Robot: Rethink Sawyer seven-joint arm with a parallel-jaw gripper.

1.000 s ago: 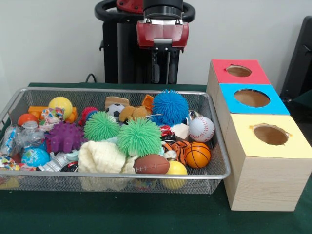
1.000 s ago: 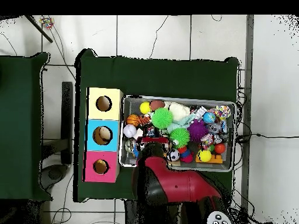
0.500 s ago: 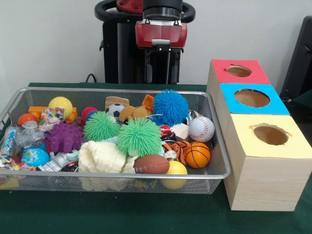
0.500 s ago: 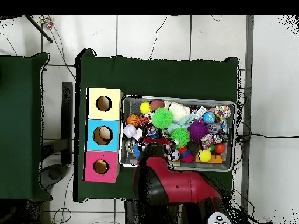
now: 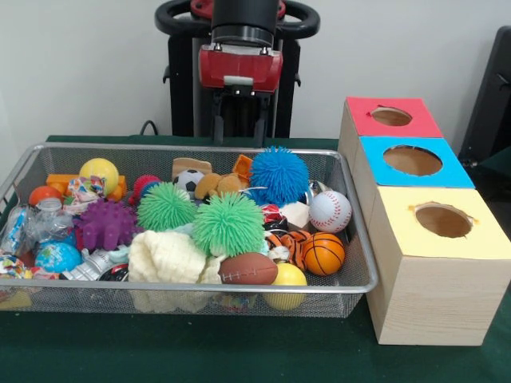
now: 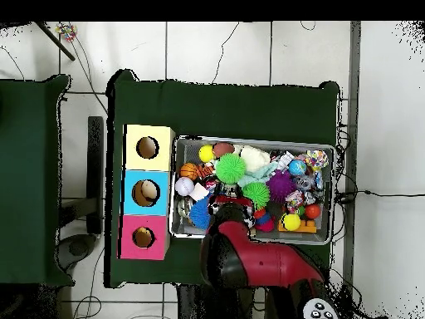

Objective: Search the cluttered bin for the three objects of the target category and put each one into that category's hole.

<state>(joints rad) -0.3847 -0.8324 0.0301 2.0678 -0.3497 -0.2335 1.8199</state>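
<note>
Gripper (image 5: 238, 136) hangs above the far rim of the silver wire-mesh bin (image 5: 96, 286), fingers apart, nothing between them. I haven't been told the target category, so my guess is it's one of two families. The first is soft spiky balls: a blue one (image 5: 278, 175) at far right-centre and two green ones (image 5: 166, 206) (image 5: 229, 225) mid-bin. The second is sports balls: white baseball (image 5: 330, 211) and orange basketball (image 5: 323, 254) at right, brown football (image 5: 248, 269) against the near rim, small black-and-white soccer ball (image 5: 188, 181) at the far side. All candidates are in the bin, none in a hole. The three wooden boxes stand right of the bin: red-topped (image 5: 359, 120) far, blue-topped (image 5: 375, 167) middle, yellow-topped (image 5: 399, 235) near. My plan is to take whatever sits on top first. The blue spiky ball is to the right of the gripper and unburied, so I'd come straight down centred on it and close on the body, not the bristles, since it'll squash and could slip. I'd lift well clear of the mesh wall before traversing right, then centre over the hole before release. Round balls may roll if nudged, so no side-sweeps. In the overhead view the red arm (image 6: 249, 266) covers the bin's near-base edge, so I'd trust the front view there. No brand, label or readable writing anywhere; the wrapper prints at the left are too small to read.
</note>
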